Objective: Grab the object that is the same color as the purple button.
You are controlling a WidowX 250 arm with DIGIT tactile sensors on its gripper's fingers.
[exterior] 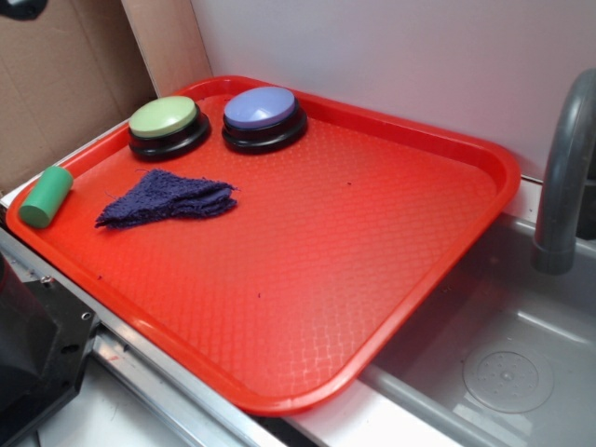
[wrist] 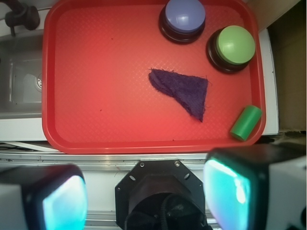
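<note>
The object, a small dark purple knitted cloth (exterior: 168, 198) (wrist: 183, 91), lies folded flat on the red tray (exterior: 372, 242) (wrist: 96, 72), left of the tray's middle in the exterior view. The purple button (exterior: 264, 115) (wrist: 183, 18) stands at the tray's far edge. My gripper (wrist: 146, 196) is open, high above the robot base and off the tray. Its two teal pads (wrist: 64, 203) stand wide apart with nothing between them. The exterior view does not show the gripper.
A button with a light green top (exterior: 167, 123) (wrist: 233, 47) stands beside the purple one. A green cylinder (exterior: 44, 196) (wrist: 246, 122) lies on the tray's rim. A grey sink (exterior: 503, 363) with a faucet pipe (exterior: 563, 177) borders the tray. The black robot base (wrist: 163, 196) sits under the gripper.
</note>
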